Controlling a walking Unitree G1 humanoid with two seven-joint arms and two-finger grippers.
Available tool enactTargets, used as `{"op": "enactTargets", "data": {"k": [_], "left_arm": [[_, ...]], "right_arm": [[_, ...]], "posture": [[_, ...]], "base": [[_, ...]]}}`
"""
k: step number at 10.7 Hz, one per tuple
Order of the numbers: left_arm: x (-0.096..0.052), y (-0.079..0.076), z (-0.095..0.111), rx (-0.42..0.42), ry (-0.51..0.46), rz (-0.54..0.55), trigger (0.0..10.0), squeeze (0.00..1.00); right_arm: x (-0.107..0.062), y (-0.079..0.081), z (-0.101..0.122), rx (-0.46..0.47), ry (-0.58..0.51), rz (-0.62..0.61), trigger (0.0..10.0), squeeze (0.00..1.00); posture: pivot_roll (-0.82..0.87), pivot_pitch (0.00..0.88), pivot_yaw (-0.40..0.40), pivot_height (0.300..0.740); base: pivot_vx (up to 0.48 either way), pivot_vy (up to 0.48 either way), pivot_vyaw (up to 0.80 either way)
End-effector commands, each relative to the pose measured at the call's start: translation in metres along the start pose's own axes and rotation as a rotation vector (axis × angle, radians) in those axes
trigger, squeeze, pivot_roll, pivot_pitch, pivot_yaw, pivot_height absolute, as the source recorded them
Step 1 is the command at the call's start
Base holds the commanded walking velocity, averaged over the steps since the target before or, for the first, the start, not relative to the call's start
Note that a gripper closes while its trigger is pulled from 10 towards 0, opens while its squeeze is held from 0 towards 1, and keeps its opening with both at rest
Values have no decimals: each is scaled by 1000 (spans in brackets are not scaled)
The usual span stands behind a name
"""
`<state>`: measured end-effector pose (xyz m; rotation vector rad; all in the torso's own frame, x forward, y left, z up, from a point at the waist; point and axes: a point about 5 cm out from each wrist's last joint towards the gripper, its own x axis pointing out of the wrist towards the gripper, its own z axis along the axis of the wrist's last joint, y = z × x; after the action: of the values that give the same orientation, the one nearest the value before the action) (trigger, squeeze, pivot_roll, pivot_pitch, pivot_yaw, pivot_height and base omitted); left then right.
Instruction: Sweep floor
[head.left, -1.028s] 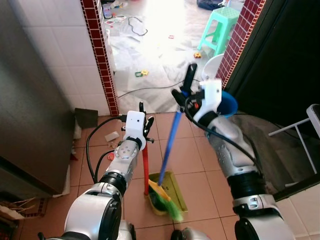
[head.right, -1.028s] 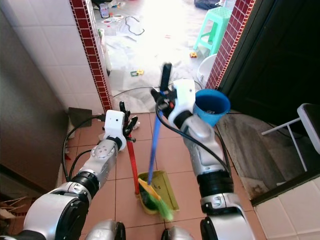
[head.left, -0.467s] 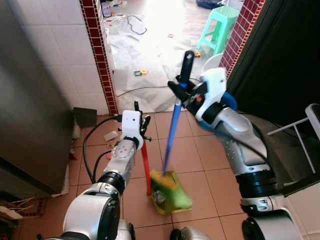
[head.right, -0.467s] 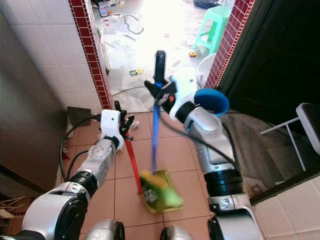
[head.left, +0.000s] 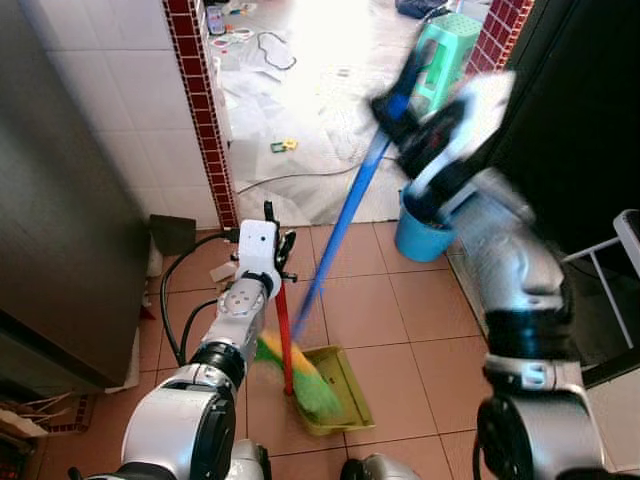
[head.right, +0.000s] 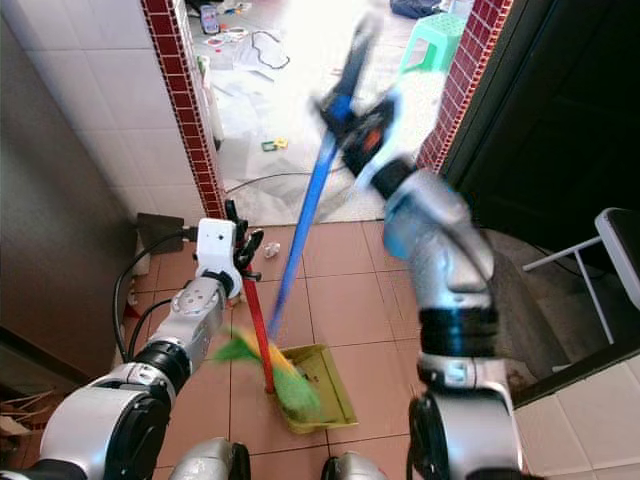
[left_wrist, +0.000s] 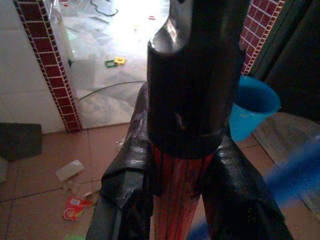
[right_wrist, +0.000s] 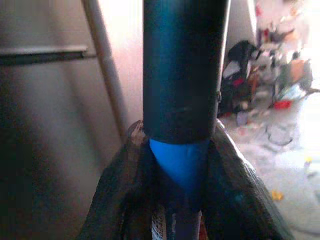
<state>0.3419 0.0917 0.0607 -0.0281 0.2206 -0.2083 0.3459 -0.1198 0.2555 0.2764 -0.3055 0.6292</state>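
Since the earlier frames the right arm has swung up and outward, tipping the broom (head.left: 335, 240) so its blue shaft is slanting steeply and its green and yellow bristles (head.left: 290, 370) are now blurring across the left edge of the dustpan (head.left: 345, 390) instead of lying in it. The right pincer (head.left: 400, 100) is gripping the broom near its black top end, high above the tiled floor (head.left: 370, 300); in the right wrist view its fingers (right_wrist: 125, 185) are closing on the blue shaft below the black cap. The left pincer (head.left: 275, 225) is clamping the dustpan's red handle (head.left: 283, 335), holding it upright with the pan resting on the floor. A blue bucket (head.left: 425, 235) is standing near the doorway, behind the right arm.
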Motion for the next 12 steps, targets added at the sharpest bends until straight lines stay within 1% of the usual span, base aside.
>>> {"op": "enactTargets", "data": {"k": [1, 2, 3, 4, 5, 6, 7, 8, 9, 10, 11, 12], "left_arm": [[1, -5, -1, 0, 17, -28, 10000, 0], [1, -5, -1, -1, 17, -30, 10000, 0], [1, -5, 0, -6, 13, -30, 10000, 0], [1, -5, 0, -10, 9, -29, 10000, 0], [1, -3, 5, -17, -23, -25, 10000, 0], [1, 1, 8, -17, -43, -3, 10000, 0], [0, 4, 14, -15, -90, -15, 10000, 0], [-3, 9, 21, -44, -149, -22, 10000, 0], [-9, 13, 30, -44, -216, -40, 10000, 0], [-12, 15, 33, -28, -247, -50, 10000, 0], [-17, 17, 38, 9, -277, -71, 10000, 0], [-20, 18, 42, 60, -303, -99, 10000, 0]], "right_arm": [[5, -2, 24, -95, -98, -17, 10000, 0], [5, -7, 25, -267, -87, -46, 10000, 0], [-1, -13, 13, -406, -39, -94, 10000, 0], [-4, -16, 7, -437, -20, -115, 10000, 0], [-18, -31, -13, -480, 45, -239, 10000, 0], [-32, -43, -30, -525, 106, -335, 10000, 0], [-45, -51, -44, -564, 146, -419, 10000, 0], [-62, -53, -59, -533, 173, -492, 10000, 0], [-73, -52, -71, -526, 185, -530, 10000, 0], [-78, -51, -78, -508, 186, -569, 10000, 0], [-76, -50, -87, -506, 188, -612, 10000, 0], [-72, -51, -90, -509, 187, -634, 10000, 0]], "posture": [[-67, 24, 2, 740], [-68, 23, 1, 740], [-65, 23, -1, 740], [-65, 23, -1, 740], [-65, 22, -1, 740], [-63, 24, 0, 740], [-65, 23, 9, 740], [-61, 18, 15, 740], [-54, 12, 23, 740], [-42, 5, 36, 740], [-36, 0, 50, 740], [-23, 0, 49, 740]], "base": [[0, 0, 0], [0, 0, 0], [0, 0, 0], [0, 0, 0], [0, 0, 0], [0, 0, 0], [0, 0, 0], [0, 0, 0], [0, 0, 0], [0, 0, 0], [0, 0, 0], [0, 0, 0]]}}
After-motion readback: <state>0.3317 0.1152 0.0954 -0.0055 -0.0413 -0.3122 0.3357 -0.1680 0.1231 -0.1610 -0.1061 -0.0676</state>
